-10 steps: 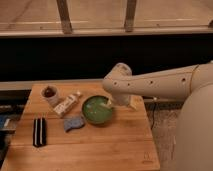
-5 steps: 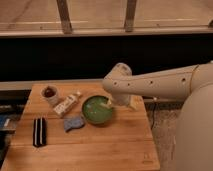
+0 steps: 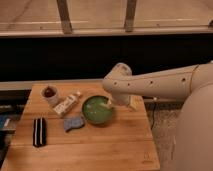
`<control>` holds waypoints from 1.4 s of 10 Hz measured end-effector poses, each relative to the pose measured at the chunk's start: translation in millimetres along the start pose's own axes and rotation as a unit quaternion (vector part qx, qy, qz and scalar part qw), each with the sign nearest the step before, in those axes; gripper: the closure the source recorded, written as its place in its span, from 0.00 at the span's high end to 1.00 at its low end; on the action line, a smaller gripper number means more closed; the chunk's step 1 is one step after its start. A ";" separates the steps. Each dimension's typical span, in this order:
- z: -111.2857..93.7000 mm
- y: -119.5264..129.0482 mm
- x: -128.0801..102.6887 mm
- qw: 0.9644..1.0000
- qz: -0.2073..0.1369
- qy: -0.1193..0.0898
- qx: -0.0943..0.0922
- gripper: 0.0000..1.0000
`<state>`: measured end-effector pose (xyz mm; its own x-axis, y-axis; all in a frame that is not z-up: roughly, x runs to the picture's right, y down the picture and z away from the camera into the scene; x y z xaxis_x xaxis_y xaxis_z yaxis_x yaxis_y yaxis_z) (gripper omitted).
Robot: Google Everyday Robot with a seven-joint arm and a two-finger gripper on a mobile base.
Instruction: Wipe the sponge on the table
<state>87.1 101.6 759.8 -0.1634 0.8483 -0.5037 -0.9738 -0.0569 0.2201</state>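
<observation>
A: Tool position?

B: Tool (image 3: 111,103) sits low at the end of the white arm (image 3: 155,85). It is over the camera-right rim of the green bowl (image 3: 92,111). The wrist housing covers most of it.

A: Grip state?

B: Open. Only a pale tip shows against the green. The tool stands wide open, and it holds nothing.

A: Sponge?

B: Sponge (image 3: 74,123) lies flat on the counter (image 3: 105,147), lower in view than the tool and to its camera-left. The bowl is between the two. The sponge is just beside the bowl's lower left edge; I cannot tell whether they touch. It is apart from the tool.

A: Other items, working outward from the tool?

B: White tube (image 3: 66,105) lies at a slant, camera-left of the tool past the bowl and just above the sponge. Cup (image 3: 50,93) with dark contents is farther left of the tool and slightly higher, near the tube's far end. Striped oblong (image 3: 39,131), black and white, is the farthest from the tool, low on the counter's left part and apart from the sponge.
</observation>
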 end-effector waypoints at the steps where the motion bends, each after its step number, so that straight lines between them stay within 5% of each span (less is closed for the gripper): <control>1: 0.0 0.0 0.0 1.000 0.000 0.000 0.000 0.80; 6: 1.0 0.4 1.7 1.000 -0.005 0.000 0.004 0.80; 8: 9.5 25.9 8.9 1.000 -0.019 0.014 -0.002 0.80; 11: 15.8 66.0 8.1 0.998 -0.032 0.043 -0.035 0.80; 14: 5.1 111.9 13.1 0.995 -0.058 0.051 -0.070 0.80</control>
<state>-23.2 109.0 782.1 -0.0565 0.7962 -0.6024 -0.9984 -0.0397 0.0412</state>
